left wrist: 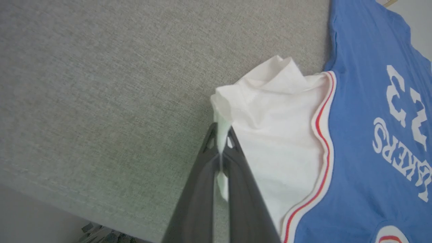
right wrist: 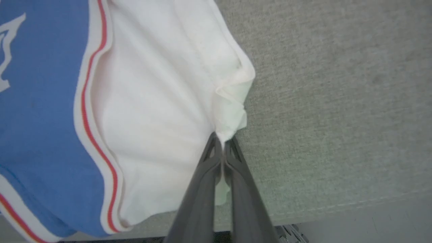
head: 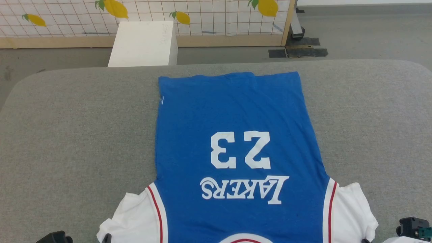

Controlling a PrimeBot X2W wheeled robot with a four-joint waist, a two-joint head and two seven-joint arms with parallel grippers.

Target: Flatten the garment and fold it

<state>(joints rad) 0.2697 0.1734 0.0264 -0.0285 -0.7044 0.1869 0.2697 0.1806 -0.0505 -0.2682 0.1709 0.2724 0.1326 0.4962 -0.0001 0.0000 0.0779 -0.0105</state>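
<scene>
Garment (head: 236, 135) lies print-up on bench (head: 67, 135), collar end nearest me. My left claw (left wrist: 221, 135) pinched tight on garment's left sleeve edge, right claw (right wrist: 222, 141) likewise on right sleeve. Risk: thin bite slips under uneven pull, sleeves rumple.

Head looks down; wrists close, sharing garment (head: 236, 111).
</scene>
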